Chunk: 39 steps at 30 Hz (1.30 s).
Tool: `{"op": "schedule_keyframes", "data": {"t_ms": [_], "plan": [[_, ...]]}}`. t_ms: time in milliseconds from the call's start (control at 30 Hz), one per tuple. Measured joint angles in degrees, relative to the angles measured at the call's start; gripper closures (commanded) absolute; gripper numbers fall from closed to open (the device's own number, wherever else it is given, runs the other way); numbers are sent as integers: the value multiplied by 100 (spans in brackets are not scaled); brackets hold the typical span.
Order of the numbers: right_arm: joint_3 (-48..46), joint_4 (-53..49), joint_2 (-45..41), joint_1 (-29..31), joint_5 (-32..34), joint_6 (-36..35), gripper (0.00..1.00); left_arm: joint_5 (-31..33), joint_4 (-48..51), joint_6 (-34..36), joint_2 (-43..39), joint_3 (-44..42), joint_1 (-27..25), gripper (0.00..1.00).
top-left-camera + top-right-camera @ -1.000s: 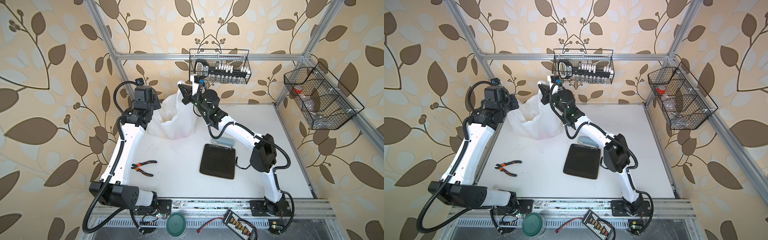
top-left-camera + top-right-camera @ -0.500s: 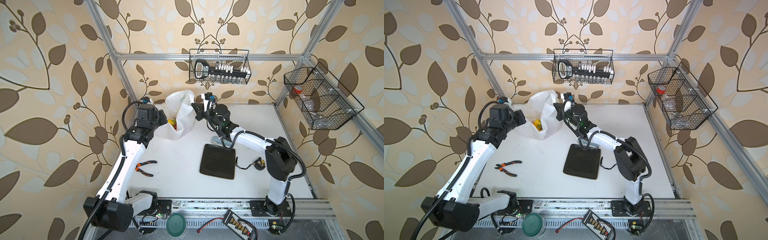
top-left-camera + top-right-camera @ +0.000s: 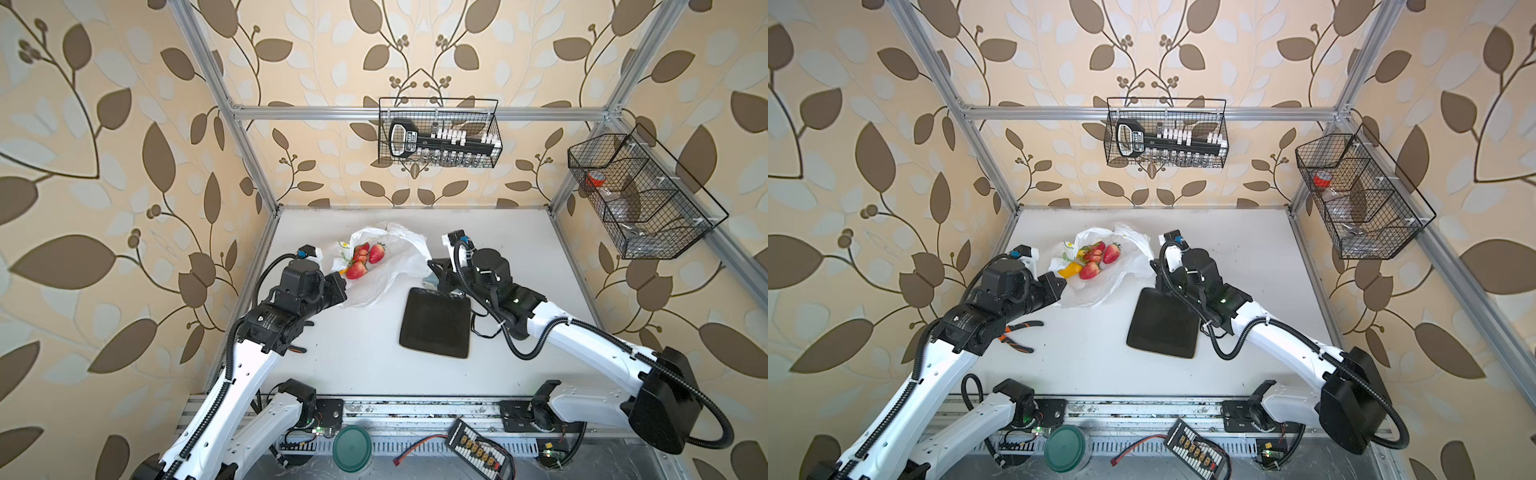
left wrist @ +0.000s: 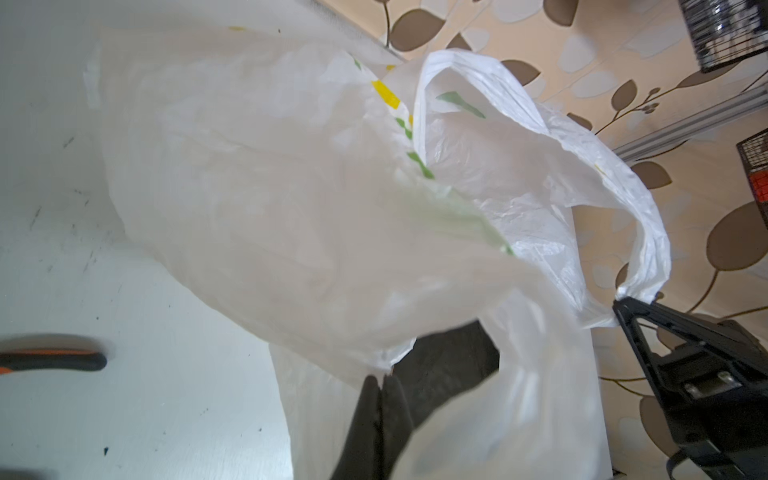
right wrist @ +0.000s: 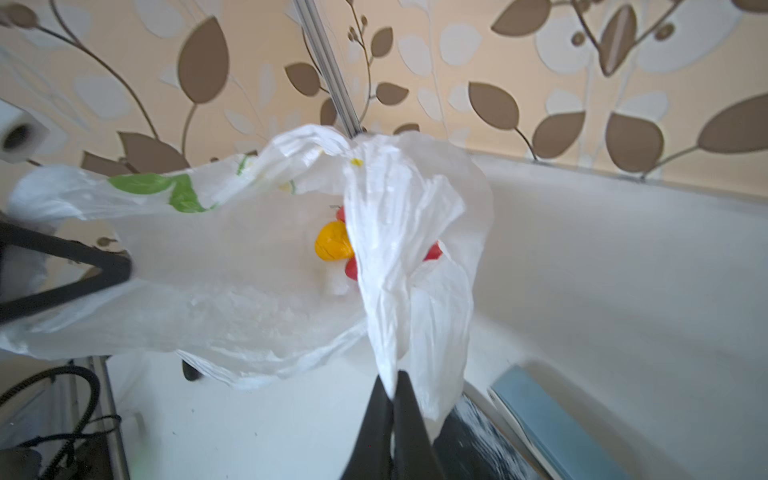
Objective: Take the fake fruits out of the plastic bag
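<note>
In both top views I see the plastic bag slumped on the worktop toward the rear left. Its mouth gapes and the fake fruits lie inside on the film. My left hand meets the bag's near edge. My right hand meets its right edge, just behind the black tray.

Left wrist view: the left hand is pinched tight on bag film.

Right wrist view: the right hand is clamped on a twisted fold of the bag, and the fruits show yellow and red past it.
</note>
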State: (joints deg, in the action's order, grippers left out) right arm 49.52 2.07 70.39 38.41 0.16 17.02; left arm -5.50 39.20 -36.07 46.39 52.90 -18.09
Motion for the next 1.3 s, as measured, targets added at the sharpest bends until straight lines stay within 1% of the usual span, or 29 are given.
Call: {"op": "schedule_keyframes", "data": {"t_ms": [67, 100, 133, 200, 233, 300, 333, 433, 533, 600, 667, 733, 833, 867, 933, 1033, 1167, 1300], "plan": [[-146, -356, -125, 0, 140, 76, 90, -68, 101, -24, -17, -79, 0, 100], [-184, -546, -160, -2, 184, 118, 81, -114, 162, -31, -13, -90, 0, 100], [-188, -695, -175, -2, 195, 142, 69, -166, 186, -33, 0, -92, 0, 100], [-186, -898, -225, 0, 195, 238, 51, -214, 197, -31, 33, -92, 0, 100], [-184, -1012, -282, 0, 190, 245, 45, -232, 208, -31, 61, -92, 0, 100], [-149, -1222, -452, -2, 179, 267, 37, -271, 229, -28, 120, -90, 0, 100], [-105, -1338, -588, 0, 179, 269, 35, -295, 247, -26, 155, -81, 0, 100], [94, -1609, -1064, 0, 201, 214, 35, -304, 282, -24, 199, -13, 0, 100], [382, -1825, -1513, 0, 179, 59, 42, -304, 282, -24, 192, 74, 0, 100], [636, -1958, -1641, 22, 81, -107, 45, -299, 275, -24, 173, 118, 0, 100], [907, -2044, -1600, 210, 28, -313, 47, -297, 280, -26, 131, 140, 0, 100], [1187, -2048, -1390, 684, 9, -564, 48, -286, 280, -31, 96, 149, 0, 100], [1475, -1829, -820, 1447, 11, -938, 55, -267, 286, -35, 72, 155, 0, 100], [1519, -1707, -597, 1620, 26, -1029, 57, -256, 291, -37, 72, 155, 0, 100], [1606, -1419, -31, 1873, 114, -1130, 58, -234, 321, -44, 72, 155, 0, 100], [1867, -1008, 931, 2011, 313, -1086, 58, -175, 380, -61, 66, 155, 0, 100], [2330, -601, 2120, 2020, 638, -879, 58, -144, 437, -118, 39, 155, 0, 100], [3121, -522, 3222, 2011, 1126, -409, 58, -136, 485, -197, 31, 155, 0, 100]]}}
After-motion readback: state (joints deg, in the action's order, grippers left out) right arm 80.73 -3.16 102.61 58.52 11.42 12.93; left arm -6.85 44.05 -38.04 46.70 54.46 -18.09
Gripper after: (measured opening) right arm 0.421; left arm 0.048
